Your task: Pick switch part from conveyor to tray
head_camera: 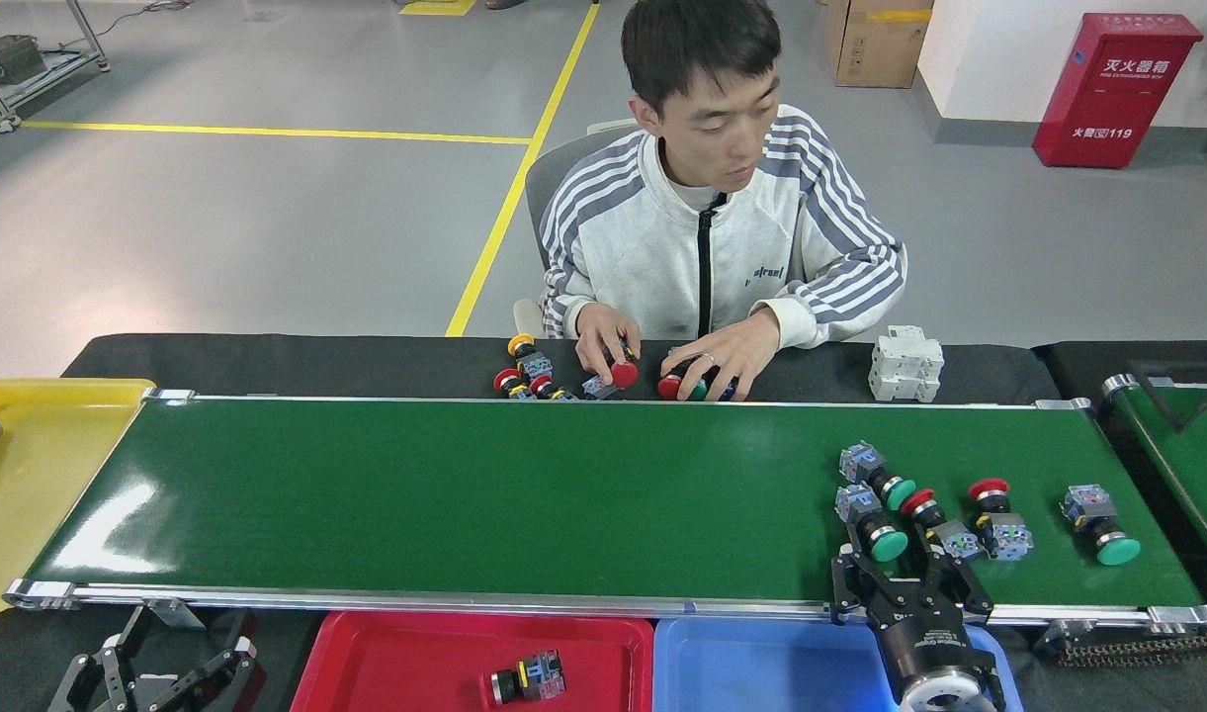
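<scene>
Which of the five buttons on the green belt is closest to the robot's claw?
The green-capped switch at the group's near left, right in front of the open right gripper. The other four lie farther back or farther right.

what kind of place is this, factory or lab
Probably a factory-style test floor: a green conveyor carrying switch parts, colored sorting trays, yellow floor lines and a red fire-extinguisher box.

Switch parts (919,504) on the conveyor's (465,494) right end, trays (395,658) before it — a person (712,227) behind
</scene>
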`<action>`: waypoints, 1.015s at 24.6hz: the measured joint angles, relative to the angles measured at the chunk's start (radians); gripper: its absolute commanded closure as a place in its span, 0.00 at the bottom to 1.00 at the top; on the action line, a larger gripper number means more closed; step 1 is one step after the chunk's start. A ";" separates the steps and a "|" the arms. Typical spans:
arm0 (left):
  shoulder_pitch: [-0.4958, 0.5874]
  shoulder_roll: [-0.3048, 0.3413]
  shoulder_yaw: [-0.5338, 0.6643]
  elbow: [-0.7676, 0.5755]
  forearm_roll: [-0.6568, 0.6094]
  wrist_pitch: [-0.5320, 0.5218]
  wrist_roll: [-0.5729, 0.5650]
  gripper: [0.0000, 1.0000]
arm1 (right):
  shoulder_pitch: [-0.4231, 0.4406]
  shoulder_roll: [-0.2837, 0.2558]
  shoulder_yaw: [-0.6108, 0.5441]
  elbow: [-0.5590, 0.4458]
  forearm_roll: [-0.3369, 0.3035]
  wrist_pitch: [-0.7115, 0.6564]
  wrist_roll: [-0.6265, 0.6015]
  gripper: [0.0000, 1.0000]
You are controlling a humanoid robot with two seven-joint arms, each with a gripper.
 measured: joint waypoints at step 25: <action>-0.011 0.000 0.000 0.003 -0.001 0.000 -0.003 0.00 | 0.191 0.017 0.132 -0.229 -0.043 -0.470 -0.062 0.05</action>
